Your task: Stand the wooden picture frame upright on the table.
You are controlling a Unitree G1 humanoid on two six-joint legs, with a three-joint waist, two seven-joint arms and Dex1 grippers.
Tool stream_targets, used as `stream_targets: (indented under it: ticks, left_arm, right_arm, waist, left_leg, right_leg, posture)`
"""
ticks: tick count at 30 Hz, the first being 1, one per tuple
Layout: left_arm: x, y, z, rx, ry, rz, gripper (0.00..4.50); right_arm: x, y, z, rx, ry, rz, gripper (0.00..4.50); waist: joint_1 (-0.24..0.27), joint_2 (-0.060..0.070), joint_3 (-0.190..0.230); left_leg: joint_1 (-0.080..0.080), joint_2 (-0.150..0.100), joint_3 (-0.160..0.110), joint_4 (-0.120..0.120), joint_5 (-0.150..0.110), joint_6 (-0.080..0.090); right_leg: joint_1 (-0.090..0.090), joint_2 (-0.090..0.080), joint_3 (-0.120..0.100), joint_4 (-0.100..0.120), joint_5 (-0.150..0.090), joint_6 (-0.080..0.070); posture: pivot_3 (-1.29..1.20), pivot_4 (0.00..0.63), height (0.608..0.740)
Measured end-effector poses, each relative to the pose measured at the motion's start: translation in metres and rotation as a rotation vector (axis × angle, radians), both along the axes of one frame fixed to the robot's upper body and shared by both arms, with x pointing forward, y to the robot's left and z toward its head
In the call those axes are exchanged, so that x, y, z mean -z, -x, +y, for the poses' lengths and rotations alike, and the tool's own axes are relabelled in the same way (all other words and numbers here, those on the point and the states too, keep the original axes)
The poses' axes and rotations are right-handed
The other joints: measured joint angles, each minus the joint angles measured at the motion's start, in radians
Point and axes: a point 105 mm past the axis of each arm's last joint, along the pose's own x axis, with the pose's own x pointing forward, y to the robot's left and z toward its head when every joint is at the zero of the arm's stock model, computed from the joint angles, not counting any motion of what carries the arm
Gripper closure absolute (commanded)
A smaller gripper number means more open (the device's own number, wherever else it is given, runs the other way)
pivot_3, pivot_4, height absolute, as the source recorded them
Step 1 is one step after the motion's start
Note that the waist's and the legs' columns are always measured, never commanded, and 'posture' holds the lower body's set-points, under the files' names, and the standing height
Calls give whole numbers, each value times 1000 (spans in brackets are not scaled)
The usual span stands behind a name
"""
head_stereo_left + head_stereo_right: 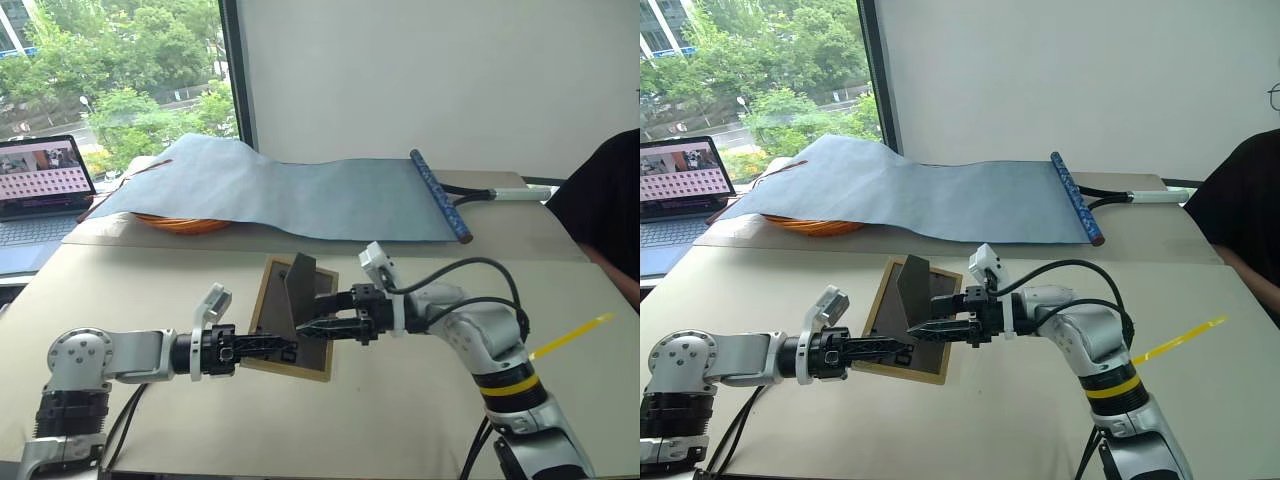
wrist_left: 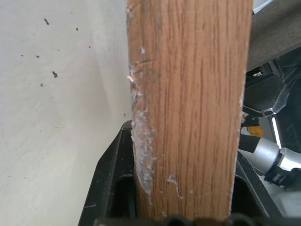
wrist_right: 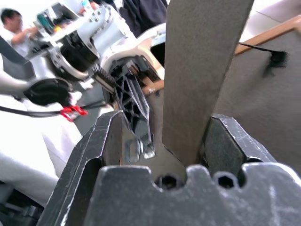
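**Operator:** Looking through the head camera, I have the wooden picture frame [image 1: 296, 318] tilted over the table [image 1: 420, 420], dark back facing up, its fold-out stand [image 1: 298, 292] swung out from the back. My left gripper [image 1: 283, 347] clamps the frame's near wooden edge. My right gripper [image 1: 312, 327] reaches in from the other side, at the foot of the stand.

**Observer:** What lies behind it?

**Operator:** A blue-grey cloth sheet [image 1: 290, 190] draped over something orange, a laptop [image 1: 42, 180] at far left, and a person's dark sleeve [image 1: 605, 200] at the right edge.

**Observer:** And the left wrist camera?

**Operator:** The frame's wooden rail [image 2: 188, 108] sits pinched between my two black fingers [image 2: 106, 183], so that gripper is closed on the frame, with pale tabletop beside it.

**Observer:** The right wrist?

**Operator:** The grey stand [image 3: 200, 70] rises between my fingers [image 3: 235, 141]. One finger is at its side; a clear gap stands on the other side, so those jaws are parted, not pinching. My left gripper [image 3: 134, 101] shows beyond.
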Motion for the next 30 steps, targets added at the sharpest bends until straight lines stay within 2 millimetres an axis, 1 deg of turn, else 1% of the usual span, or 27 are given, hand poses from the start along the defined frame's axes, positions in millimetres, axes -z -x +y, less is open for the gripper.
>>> stream_targets:
  ticks: [3, 6, 8, 10, 11, 12, 15, 16, 21, 24, 27, 30]
  left_arm:
    - [1, 4, 6, -10, 0, 24, 3392]
    - [-3, 11, 11, 9, 22, 51, 3392]
    - [-5, 9, 15, -10, 30, 60, 3392]
    - [-6, 9, 14, -9, 41, 64, 3392]
    - [-6, 9, 12, -1, 45, 68, 3392]
    - [-5, 10, 10, 11, 48, 74, 3392]
    - [-4, 9, 6, 21, 52, 79, 3392]
    - [-4, 9, 6, 25, 52, 77, 3392]
    - [-6, 9, 5, 36, 61, 76, 3392]
    - [-7, 10, 5, 44, 69, 77, 3392]
    - [-10, 10, 4, 46, 92, 68, 3392]
    - [-12, 9, 4, 43, 100, 59, 3392]
  right_arm:
    - [-3, -20, -13, 118, 21, -131, 1556]
    - [-6, -37, -43, 239, 94, -351, 1556]
    - [-3, -46, -61, 296, 198, -553, 1556]
    - [3, -49, -65, 290, 295, -752, 1556]
    - [7, -49, -63, 275, 344, -895, 1556]
    - [12, -45, -57, 236, 380, -1074, 1556]
    - [20, -34, -39, 159, 360, -1340, 1556]
    - [22, -31, -34, 151, 344, -1388, 1556]
    - [35, -25, -12, 115, 288, -1542, 1556]
    - [30, -27, 0, 129, 251, -1621, 1556]
    - [25, -32, 4, 168, 222, -1650, 1556]
    - [25, -35, 6, 192, 198, -1632, 2179]
  waist:
    - [0, 0, 0]
    - [7, 0, 0]
    - [11, 0, 0]
    - [11, 0, 1]
    - [11, 0, 1]
    - [9, 0, 1]
    - [2, 0, 1]
    - [2, 0, 1]
    - [4, 0, 1]
    - [4, 0, 1]
    - [4, 0, 1]
    - [4, 0, 1]
  left_leg:
    - [0, 0, 0, 0, 0, 0]
    - [-1, 0, 0, 0, 0, 0]
    - [-1, 0, 0, 0, 0, 0]
    - [-1, 0, 0, 0, 0, 0]
    - [-1, 0, 0, 0, 0, 0]
    - [0, 0, 0, 0, 0, 0]
    - [0, 0, 0, -1, 0, -1]
    - [0, 0, 0, -1, 0, -1]
    - [0, 0, -1, 0, 1, -1]
    - [0, 0, -1, 1, 1, -1]
    - [0, 0, -1, 1, 1, -1]
    - [0, 0, -1, 1, 1, -1]
  right_leg:
    - [0, 0, 0, 0, 0, 0]
    - [0, -1, 0, -2, 0, 0]
    - [0, -1, 0, -2, 0, 0]
    - [0, -1, 0, -3, 0, 1]
    - [0, -1, 0, -3, 0, 1]
    - [0, 0, 0, -3, -1, 1]
    - [0, 0, 0, -2, 0, 0]
    - [0, 0, 0, -2, 0, 0]
    - [1, -1, 0, -2, 0, 0]
    - [1, -1, 0, -1, 0, 0]
    - [2, -1, 0, -1, 0, 0]
    - [2, -1, -1, -1, 0, 0]
  posture:
    - [0, 150, 704]
    - [0, 150, 704]
    - [0, 150, 704]
    - [0, 150, 704]
    - [0, 150, 704]
    - [0, 150, 704]
    - [0, 150, 704]
    - [0, 150, 704]
    - [0, 150, 704]
    - [0, 150, 704]
    - [0, 150, 704]
    - [0, 150, 704]
